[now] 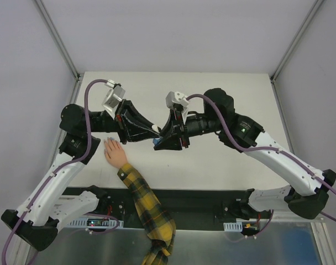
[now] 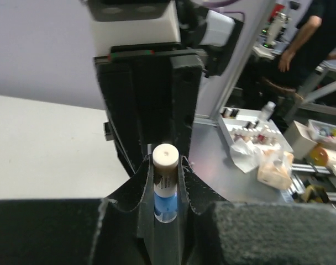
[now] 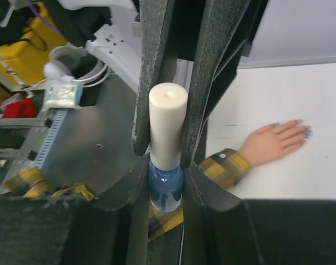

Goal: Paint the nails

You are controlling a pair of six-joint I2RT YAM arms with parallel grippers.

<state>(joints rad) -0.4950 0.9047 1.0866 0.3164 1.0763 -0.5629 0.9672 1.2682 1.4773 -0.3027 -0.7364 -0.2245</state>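
A: Top view status?
B: Seeing left gripper (image 1: 153,132) and right gripper (image 1: 162,138) nose to nose over the table (image 1: 223,165), both pinched on the polish bottle (image 1: 156,142) between them. It clears the surface. Spotted peach hand (image 1: 114,152) lying flat just left of the bottle, beside the left arm, with plaid sleeve (image 1: 146,207) trailing toward the near edge. Can't read the nails here, too small.
A: Left wrist?
B: Looking mostly side-on at the bottle: cream cap (image 2: 164,156) nearest, blue glass below. Wedged between black fingers (image 2: 135,187), pressed on both sides.
A: Right wrist?
B: Shows the bottle upright, cap squeezed between two upright fingers, blue body seated in the lower curved pair. Clamped at both levels. Beyond it, seeing the hand palm-down on the table, apart from the bottle. Found nails (image 3: 307,132) at the fingertips, light blue on the outermost, fainter tint on others.
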